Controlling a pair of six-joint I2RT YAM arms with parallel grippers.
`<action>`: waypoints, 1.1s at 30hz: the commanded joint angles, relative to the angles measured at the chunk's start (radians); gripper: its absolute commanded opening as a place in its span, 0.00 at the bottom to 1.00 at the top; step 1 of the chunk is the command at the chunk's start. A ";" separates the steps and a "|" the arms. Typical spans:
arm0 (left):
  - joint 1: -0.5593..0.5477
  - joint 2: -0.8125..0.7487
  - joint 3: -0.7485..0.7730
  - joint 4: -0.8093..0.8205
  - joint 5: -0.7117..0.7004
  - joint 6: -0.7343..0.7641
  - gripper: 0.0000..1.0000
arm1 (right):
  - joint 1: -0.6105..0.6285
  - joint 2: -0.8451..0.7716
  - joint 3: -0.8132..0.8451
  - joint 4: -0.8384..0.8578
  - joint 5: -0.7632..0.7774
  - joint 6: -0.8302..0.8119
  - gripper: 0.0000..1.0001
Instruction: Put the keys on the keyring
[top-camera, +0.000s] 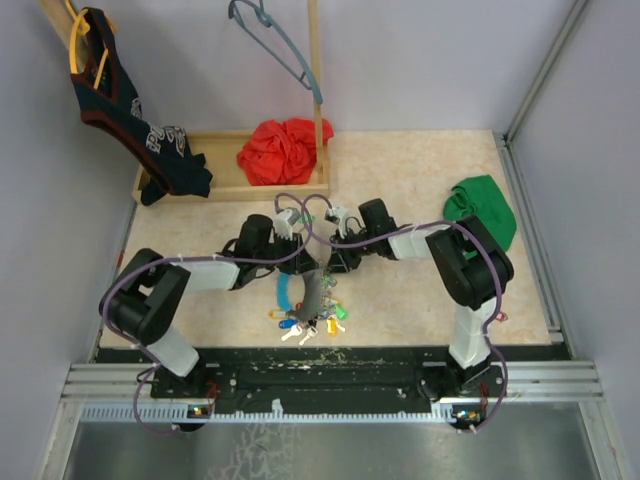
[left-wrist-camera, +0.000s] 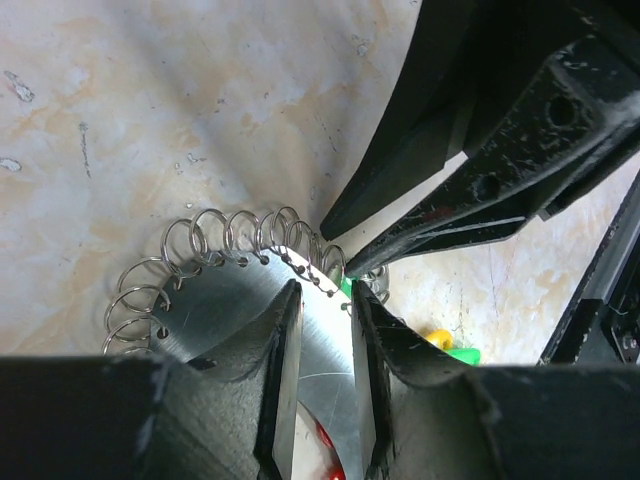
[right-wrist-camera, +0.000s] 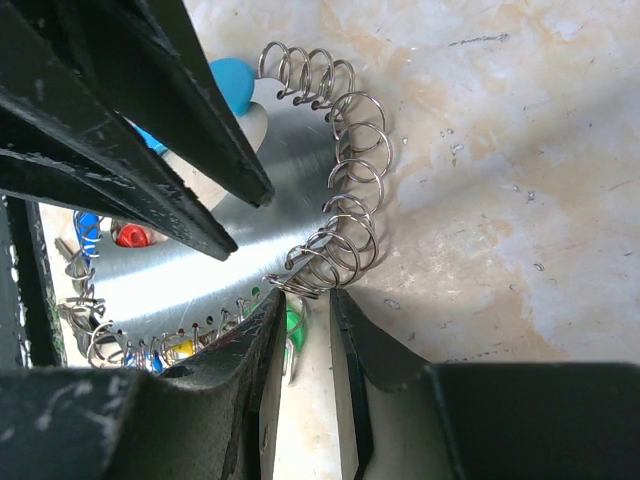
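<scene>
Since the keyring (top-camera: 312, 288) stands mid-table, keys (top-camera: 312, 322) bunched at its 6 o'clock, steady it with the left gripper (left-wrist-camera: 322, 290) and work the right gripper (right-wrist-camera: 305, 296) into one small ring (right-wrist-camera: 350, 240) — both narrow-fingered, grip unclear.

The keyring (right-wrist-camera: 190, 270) is brushed silver metal with a satin sheen, edged by thin, shiny wire loops (right-wrist-camera: 350, 160). The keys (right-wrist-camera: 130, 236) have glossy coloured plastic heads. The left claw (left-wrist-camera: 325, 295) and right claw (right-wrist-camera: 305, 300) are matt black, scuffed and scratched. The counter (left-wrist-camera: 150, 120) is smooth, marbled beige.
</scene>
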 joint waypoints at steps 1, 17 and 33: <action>-0.030 -0.054 -0.011 -0.025 -0.020 0.070 0.31 | -0.006 -0.030 0.001 0.041 -0.004 -0.008 0.25; -0.134 -0.009 0.037 -0.049 -0.197 0.139 0.27 | -0.038 -0.368 -0.195 0.073 0.399 0.107 0.36; -0.159 0.030 0.064 -0.068 -0.219 0.135 0.25 | -0.041 -0.366 -0.213 0.113 0.364 0.106 0.36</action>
